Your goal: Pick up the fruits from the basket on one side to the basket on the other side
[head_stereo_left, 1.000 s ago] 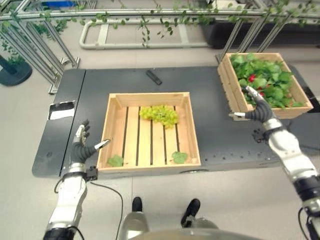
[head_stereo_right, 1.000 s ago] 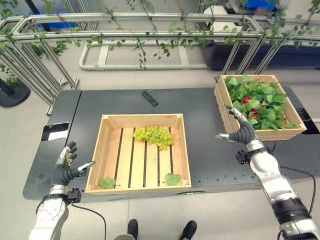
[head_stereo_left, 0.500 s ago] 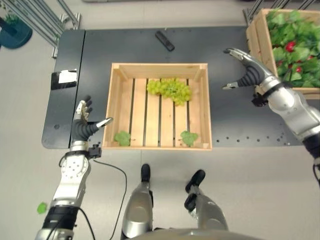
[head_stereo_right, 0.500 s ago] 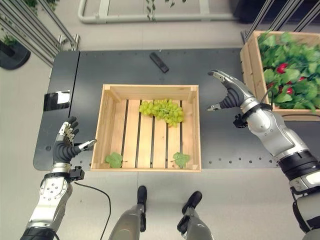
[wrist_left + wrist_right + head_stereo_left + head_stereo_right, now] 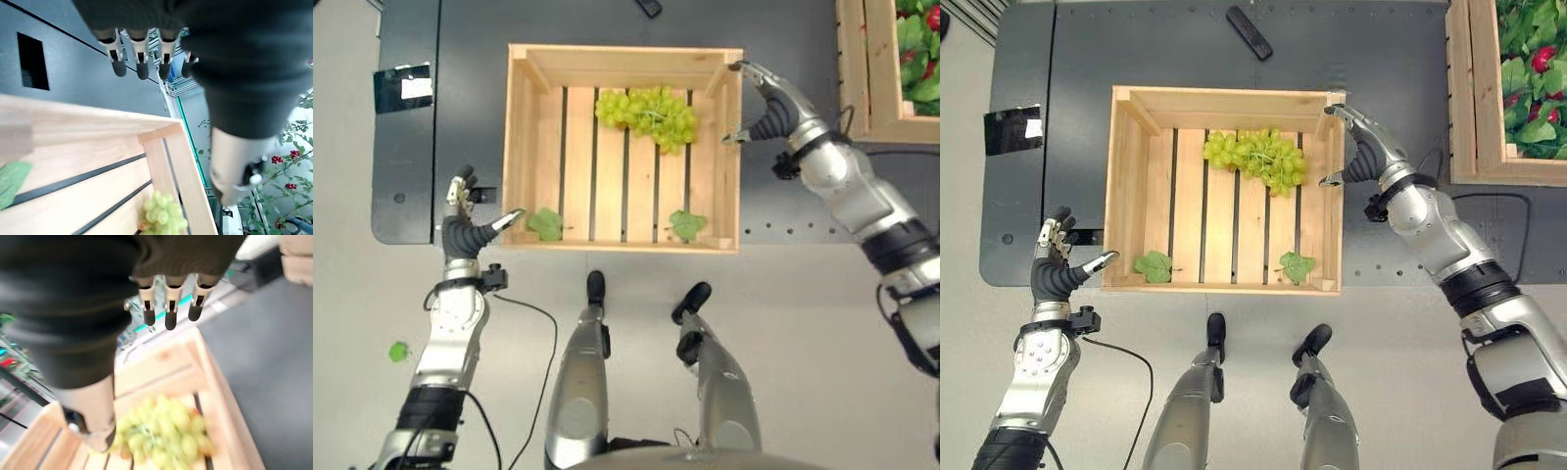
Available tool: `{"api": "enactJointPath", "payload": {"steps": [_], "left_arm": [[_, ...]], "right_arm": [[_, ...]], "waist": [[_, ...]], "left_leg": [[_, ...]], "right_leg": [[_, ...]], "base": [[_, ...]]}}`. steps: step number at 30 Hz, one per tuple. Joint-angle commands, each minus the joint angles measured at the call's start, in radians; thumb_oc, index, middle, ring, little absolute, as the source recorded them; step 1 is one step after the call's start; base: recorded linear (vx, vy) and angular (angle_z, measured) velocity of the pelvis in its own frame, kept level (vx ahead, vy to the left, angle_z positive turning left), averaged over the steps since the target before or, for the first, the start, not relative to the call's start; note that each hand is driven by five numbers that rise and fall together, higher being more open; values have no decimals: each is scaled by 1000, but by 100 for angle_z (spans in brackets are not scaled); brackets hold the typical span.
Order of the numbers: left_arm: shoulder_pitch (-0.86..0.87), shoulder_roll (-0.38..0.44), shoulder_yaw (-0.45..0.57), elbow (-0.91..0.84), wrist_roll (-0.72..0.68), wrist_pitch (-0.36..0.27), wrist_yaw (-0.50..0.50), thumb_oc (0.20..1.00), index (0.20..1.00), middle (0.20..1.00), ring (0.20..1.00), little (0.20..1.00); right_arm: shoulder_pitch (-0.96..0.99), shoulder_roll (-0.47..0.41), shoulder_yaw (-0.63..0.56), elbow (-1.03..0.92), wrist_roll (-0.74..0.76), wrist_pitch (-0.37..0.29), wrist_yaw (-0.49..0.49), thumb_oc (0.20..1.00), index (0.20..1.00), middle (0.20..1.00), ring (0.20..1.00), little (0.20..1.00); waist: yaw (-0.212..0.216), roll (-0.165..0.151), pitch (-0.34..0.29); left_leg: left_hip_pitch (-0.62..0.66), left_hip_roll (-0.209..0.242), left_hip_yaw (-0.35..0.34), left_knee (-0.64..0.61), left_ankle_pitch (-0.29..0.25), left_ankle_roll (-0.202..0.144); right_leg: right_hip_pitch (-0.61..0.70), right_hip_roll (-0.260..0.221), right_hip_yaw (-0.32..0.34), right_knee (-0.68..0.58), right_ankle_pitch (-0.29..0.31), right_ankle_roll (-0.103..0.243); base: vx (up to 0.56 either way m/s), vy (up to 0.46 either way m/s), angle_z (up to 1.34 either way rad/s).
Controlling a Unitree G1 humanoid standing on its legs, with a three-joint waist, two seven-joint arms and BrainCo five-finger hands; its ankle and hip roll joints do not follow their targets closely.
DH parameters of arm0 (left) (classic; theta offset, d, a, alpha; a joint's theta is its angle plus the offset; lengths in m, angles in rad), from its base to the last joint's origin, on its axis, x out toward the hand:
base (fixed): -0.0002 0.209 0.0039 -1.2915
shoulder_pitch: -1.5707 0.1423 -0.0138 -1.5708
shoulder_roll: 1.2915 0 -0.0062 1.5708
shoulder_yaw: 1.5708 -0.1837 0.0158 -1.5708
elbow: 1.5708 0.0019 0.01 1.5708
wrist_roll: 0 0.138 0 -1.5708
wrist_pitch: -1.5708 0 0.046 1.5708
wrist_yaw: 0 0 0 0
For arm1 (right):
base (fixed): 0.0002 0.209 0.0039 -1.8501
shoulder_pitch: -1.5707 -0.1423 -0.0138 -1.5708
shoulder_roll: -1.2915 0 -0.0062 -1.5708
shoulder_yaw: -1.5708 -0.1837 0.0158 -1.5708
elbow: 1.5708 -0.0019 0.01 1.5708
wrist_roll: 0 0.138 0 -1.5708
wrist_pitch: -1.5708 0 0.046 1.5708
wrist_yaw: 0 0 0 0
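Observation:
A bunch of green grapes point(image 5: 1255, 158) lies at the far end of the slatted wooden crate point(image 5: 1123, 196) in the middle of the dark table; it also shows in the right wrist view as grapes point(image 5: 166, 432). My right hand point(image 5: 1363, 149) is open and empty above the crate's right rim, just right of the grapes. A second wooden crate point(image 5: 1474, 98) at the far right holds green leaves and red fruits point(image 5: 1544, 57). My left hand point(image 5: 1058, 269) hangs open beside the middle crate's near left corner, holding nothing.
Two loose green leaves point(image 5: 1152, 264) point(image 5: 1298, 265) lie at the near end of the middle crate. A black remote point(image 5: 1249, 32) rests on the table point(image 5: 1391, 49) behind it. A reflective patch point(image 5: 1012, 128) sits at the table's left. One small leaf point(image 5: 399, 350) lies on the floor.
The camera has tilted down, so the whole picture shifted. My right hand has swung left from the leafy crate to the middle crate's right rim by the grapes. The left hand has come down a little.

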Motion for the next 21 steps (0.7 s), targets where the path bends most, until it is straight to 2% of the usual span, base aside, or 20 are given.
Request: {"api": "enactJointPath", "payload": {"steps": [1,7,12,21], "left_arm": [[8,30,41,-92,-28,-34,30,1000,1000,1000,1000,1000],[-7,18,35,-97,-23,-30,54,1000,1000,1000,1000,1000],[-14,5,16,-104,-10,-28,65,1000,1000,1000,1000,1000],[-22,14,5,-115,-10,-33,76,1000,1000,1000,1000,1000]], "right_arm": [[-93,3,27,-4,-13,-7,-45,1000,1000,1000,1000,1000],[-87,55,18,3,-35,2,-71,1000,1000,1000,1000,1000],[-117,114,85,-5,-117,7,-44,1000,1000,1000,1000,1000],[-234,225,152,48,-172,25,-47,1000,1000,1000,1000,1000]], "waist": [[11,-35,-14],[8,-34,-14],[11,-35,-14],[28,-43,-14]], "left_leg": [[-22,-19,7,-25,27,-12],[-36,-22,7,-49,38,-9],[-40,-26,4,-50,31,-5],[-49,-27,-2,-51,28,-3]], "right_leg": [[-24,-55,37,97,-38,122],[-54,-54,33,99,-38,125],[-64,-54,35,100,-35,127],[-77,-50,33,98,-32,126]], "base": [[-13,-16,-5],[-5,-3,-1],[0,0,0],[2,-9,0]]}}
